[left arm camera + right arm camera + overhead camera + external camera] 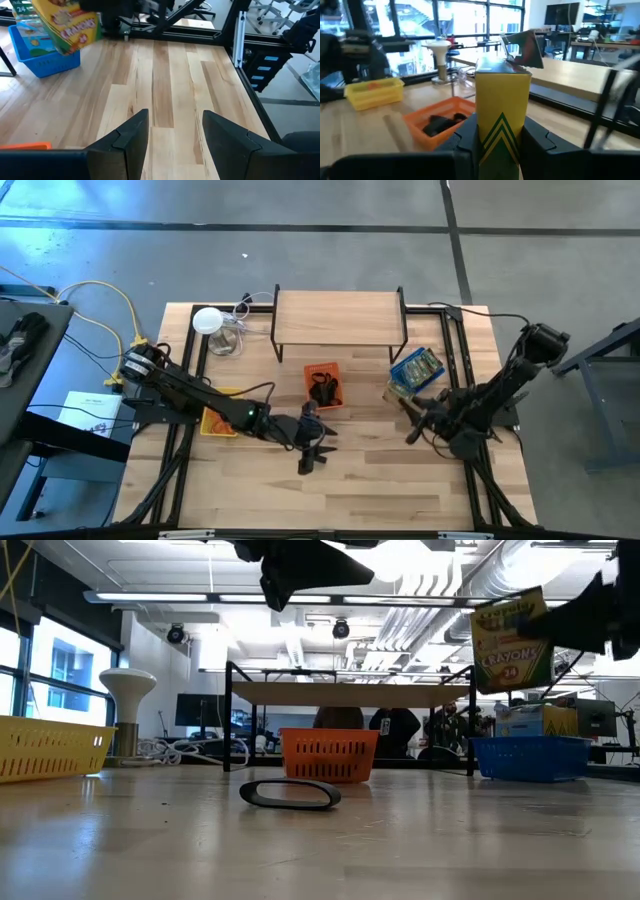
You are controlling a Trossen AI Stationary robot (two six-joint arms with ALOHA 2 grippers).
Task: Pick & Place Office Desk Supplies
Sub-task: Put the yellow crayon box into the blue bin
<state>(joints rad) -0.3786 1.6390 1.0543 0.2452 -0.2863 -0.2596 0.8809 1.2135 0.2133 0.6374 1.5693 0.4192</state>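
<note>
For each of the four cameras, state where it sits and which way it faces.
High: overhead, straight down on the table; both arms.
Low: table height, facing the orange tray; arms overhead.
Left wrist: past the left gripper, open, empty.
Right wrist: past the right gripper holding the crayon box.
Shared: crayon box, left wrist and low views.

You get even, bright light from above: in the low view, ceiling strip lights [160, 597] glare white, and the arm overhead shows only as a dark silhouette. The table [400, 840] near the lens is soft and out of focus there. Your right wrist view faces sunlit windows [455, 20] (nearly blown out), and the yellow crayon box [502, 107] is fairly sharp up close. In the left wrist view the crayon box [67, 25] is smeared. From above, shadows under the arms are faint.
</note>
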